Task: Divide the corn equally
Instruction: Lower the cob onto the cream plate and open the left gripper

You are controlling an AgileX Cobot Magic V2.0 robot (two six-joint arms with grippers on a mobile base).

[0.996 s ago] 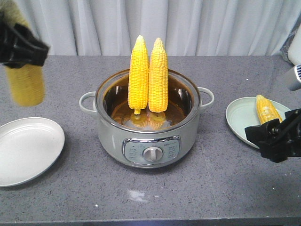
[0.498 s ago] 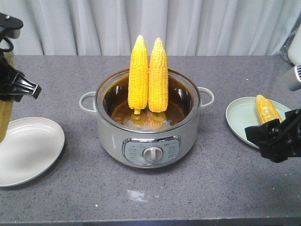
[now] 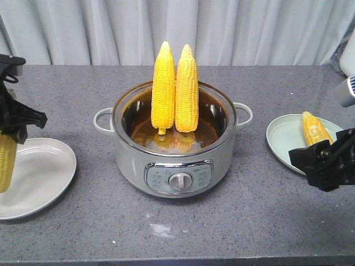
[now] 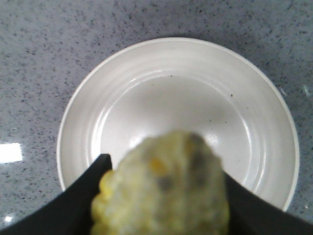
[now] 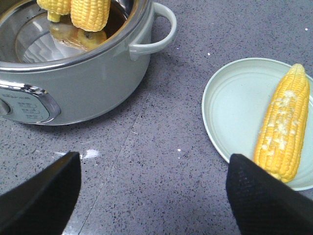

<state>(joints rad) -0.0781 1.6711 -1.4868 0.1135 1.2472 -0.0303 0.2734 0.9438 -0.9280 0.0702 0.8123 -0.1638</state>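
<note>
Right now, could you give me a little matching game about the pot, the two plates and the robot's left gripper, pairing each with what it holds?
Column one:
1. pot
2. white plate
3. pale green plate
4. left gripper

Column two:
A. one lying cob
B. nothing lying on it
C. two upright cobs
D. shut on the held cob

Pairs: 1-C, 2-B, 3-A, 4-D.

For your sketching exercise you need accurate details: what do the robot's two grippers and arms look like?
Both the left gripper and right gripper are matte black with wedge-shaped fingers; the right one's show a fine gridded texture. A pale grey-white arm housing sits above the right gripper. No markings visible.
</note>
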